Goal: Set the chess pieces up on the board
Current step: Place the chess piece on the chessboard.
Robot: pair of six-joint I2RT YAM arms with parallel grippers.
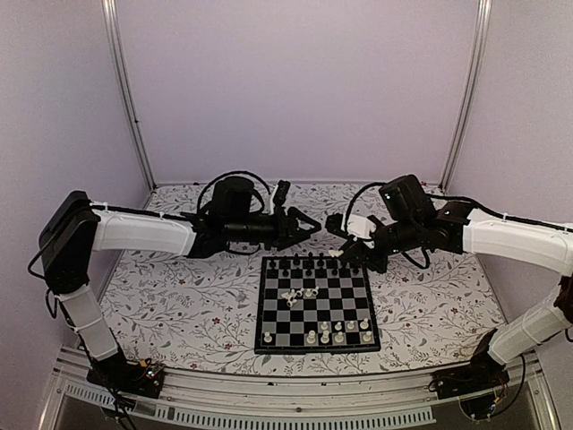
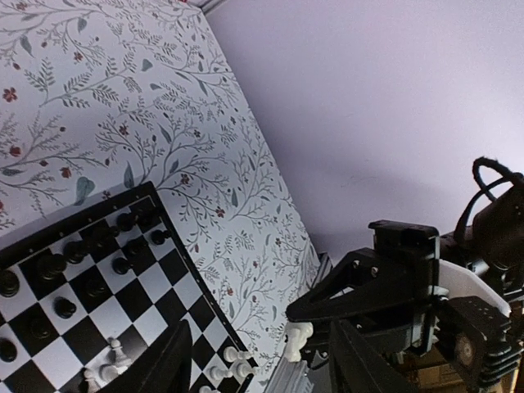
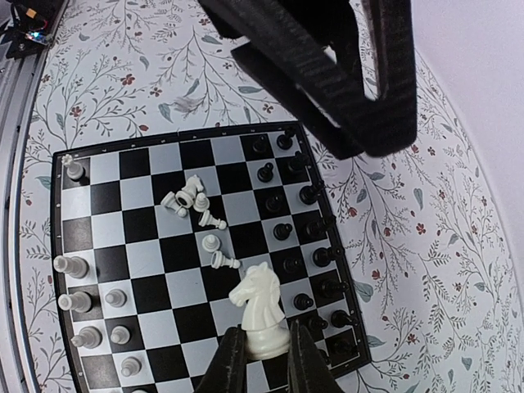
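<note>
The board point(image 1: 295, 324) lies mid-table on the flowered cloth. Black chess pieces point(image 1: 309, 263) stand in its far rows and white ones point(image 1: 336, 333) along its near rows. A few white pieces point(image 3: 192, 201) lie toppled near its middle. My right gripper point(image 3: 264, 364) is shut on the base of a white knight point(image 3: 260, 307), held tilted above the board's far right corner point(image 1: 335, 255). My left gripper point(image 1: 312, 226) hovers open and empty just beyond the board's far edge, close to the right one. Its dark fingers point(image 2: 164, 364) frame the white knight point(image 2: 296, 340).
A flowered cloth point(image 1: 179, 296) covers the table. Pale walls with metal posts point(image 1: 130, 98) enclose the back and sides. A metal rail point(image 1: 269, 399) runs along the near edge, with small circuit boards point(image 1: 148, 372) at the arm bases.
</note>
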